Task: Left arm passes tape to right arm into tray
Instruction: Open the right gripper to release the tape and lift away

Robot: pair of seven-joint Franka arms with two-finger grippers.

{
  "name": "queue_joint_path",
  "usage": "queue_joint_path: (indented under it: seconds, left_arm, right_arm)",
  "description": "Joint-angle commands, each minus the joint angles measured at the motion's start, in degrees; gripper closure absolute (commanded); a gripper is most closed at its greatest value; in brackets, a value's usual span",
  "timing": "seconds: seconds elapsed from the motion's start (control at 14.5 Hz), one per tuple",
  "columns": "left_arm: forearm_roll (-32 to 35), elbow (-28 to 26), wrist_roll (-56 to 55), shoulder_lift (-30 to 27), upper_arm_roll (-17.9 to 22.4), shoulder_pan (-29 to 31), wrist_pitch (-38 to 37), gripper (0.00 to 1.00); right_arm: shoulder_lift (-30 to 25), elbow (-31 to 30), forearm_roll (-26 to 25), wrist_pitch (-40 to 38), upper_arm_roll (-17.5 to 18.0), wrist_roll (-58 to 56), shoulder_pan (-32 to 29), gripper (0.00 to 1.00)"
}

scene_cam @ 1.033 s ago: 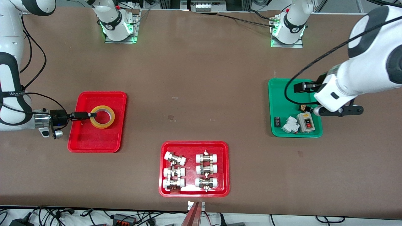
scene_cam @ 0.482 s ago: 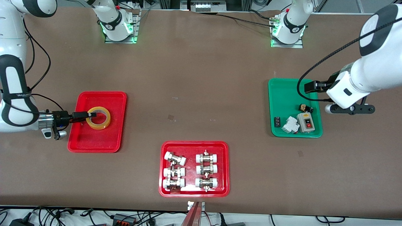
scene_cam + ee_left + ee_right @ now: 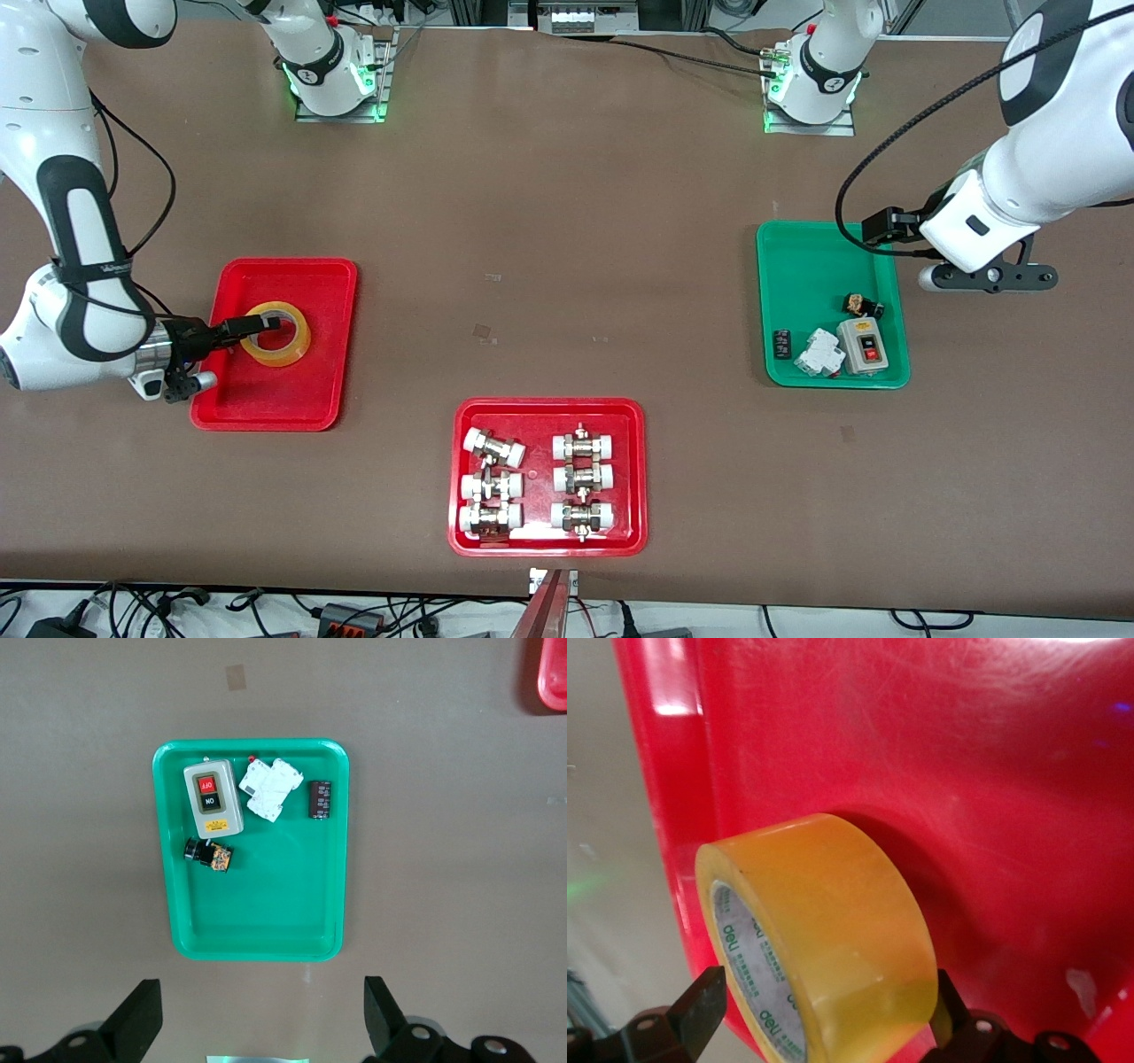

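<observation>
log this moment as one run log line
right gripper: open around yellow translucent tape roll | over plain red plastic tray | left gripper: open, beside green tray

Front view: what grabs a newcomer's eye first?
The yellow tape, between the right gripper's open fingers in the plain red tray at the right arm's end of the table. Next, the left gripper, fingers open, hangs beside the green tray of electrical parts. Nearest the camera, a second red tray holds six white-capped metal fittings.

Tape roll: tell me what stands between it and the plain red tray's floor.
Nothing visible does. The right gripper is open around the tape roll, which rests on bare red tray. The left gripper waits beside the green tray.
</observation>
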Motion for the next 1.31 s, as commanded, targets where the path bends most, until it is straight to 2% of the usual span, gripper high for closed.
queue_joint_path:
  seconds: [0.0,0.28,0.48,0.69,0.89,1.1,1.24]
  left_arm:
    - [1.24,0.84,2.49,-0.15,0.03,0.7,0.85,0.0]
    - [1.24,5.59,1.44,2.23,0.38,1.76,-1.27,0.0]
    - [1.24,7.71,0.64,2.41,0.21,1.93,-1.18,0.0]
    - [0.63,7.97,0.55,2.32,0.21,3.16,-0.48,0.0]
    - [1.24,8.76,0.55,1.98,-0.14,2.99,-0.91,0.0]
    - [1.15,8.94,0.64,0.39,2.22,-0.33,-3.47,0.0]
    - [1.15,8.5,0.56,0.04,7.39,-5.68,-3.64,0.0]
  right_arm:
    - [-4.82,0.59,-7.93,0.19,-0.03,6.94,3.81,0.0]
    - [-9.21,0.95,-15.06,2.3,0.14,8.8,4.17,0.0]
    - [-13.08,0.95,-15.25,1.86,0.4,10.55,4.52,0.0]
    - [-17.91,0.95,-16.91,1.34,0.32,17.83,8.2,0.0]
    - [-22.92,0.95,-18.49,-2.87,0.41,27.24,10.58,0.0]
    - [-27.76,1.03,-19.82,-4.02,0.41,28.06,11.29,0.0]
    - [-28.81,1.21,-19.82,-4.11,0.06,27.61,11.12,0.0]
